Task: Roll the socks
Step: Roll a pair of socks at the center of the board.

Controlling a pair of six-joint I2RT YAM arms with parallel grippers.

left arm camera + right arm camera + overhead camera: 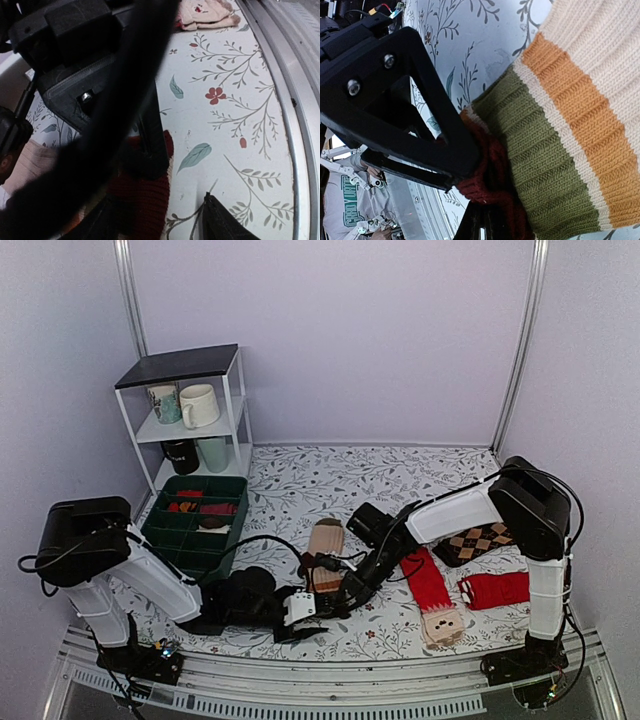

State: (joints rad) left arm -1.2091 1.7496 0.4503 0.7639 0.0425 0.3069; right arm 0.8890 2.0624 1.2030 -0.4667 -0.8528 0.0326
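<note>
Your socks (325,540) lie mid-surface (300,480), with the maroon toe towards the arm bases. The right gripper (347,588), its arm stretched low and leftwards, has its jaws pinched on that toe. The left gripper (303,614) lies low alongside, jaws apart with maroon knit between them. A dark blurred cable blocks much of its wrist view.

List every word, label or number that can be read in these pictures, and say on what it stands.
Grey shirt, right wrist view: green printed letters, sideways, too blurred to read.
Mugs on the shelf: any marks too small to read.
No other text shows.
</note>
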